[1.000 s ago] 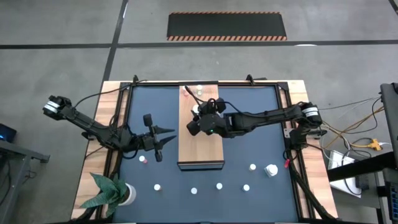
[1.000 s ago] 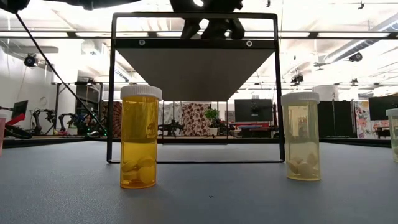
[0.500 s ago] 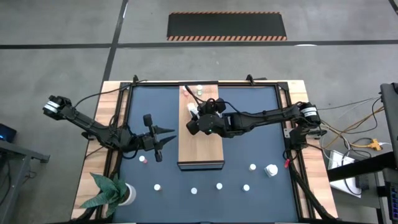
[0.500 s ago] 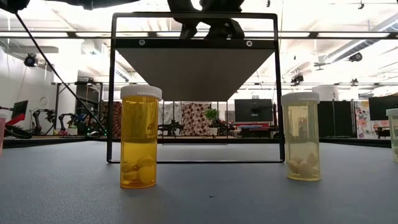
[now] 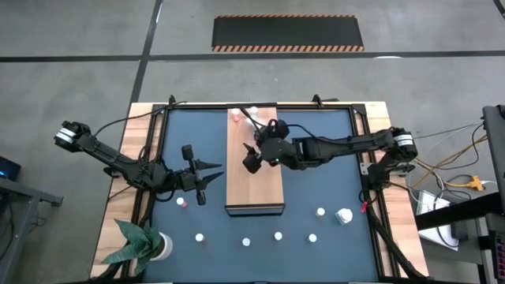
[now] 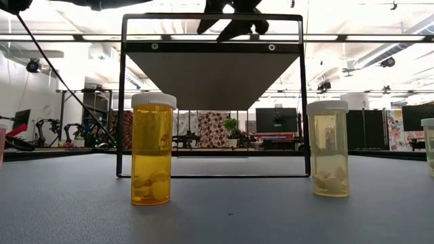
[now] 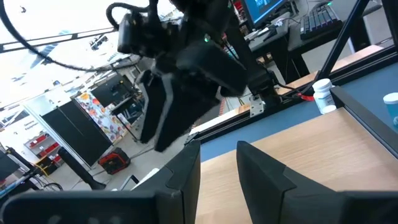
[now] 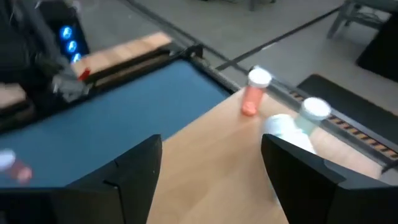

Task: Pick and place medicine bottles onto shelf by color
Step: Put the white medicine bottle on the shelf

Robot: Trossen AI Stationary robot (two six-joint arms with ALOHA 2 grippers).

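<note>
The shelf [image 5: 254,177] is a long wooden board over the middle of the dark mat. At its far end stand an orange bottle [image 8: 252,99] and a greenish one [image 8: 313,113], and a white one [image 8: 281,129] lies on its side. My right gripper [image 5: 251,158] hovers open over the shelf's middle, short of these bottles, with nothing between its fingers [image 8: 134,177]. My left gripper [image 5: 203,180] hangs level just left of the shelf, mostly shut and empty [image 7: 217,171]. Several more bottles stand on the mat near the front edge, such as a pink one [image 5: 182,203] and a yellow one [image 6: 152,149].
A potted green plant [image 5: 142,244] stands at the near left corner. A larger white bottle [image 5: 344,214] sits at the near right. The shelf's black frame [image 6: 122,95] stands on the mat. Wooden rims and cables border the mat on both sides.
My right gripper has barely moved, and its fingers have spread wider. The orange and greenish bottles stay standing on the shelf.
</note>
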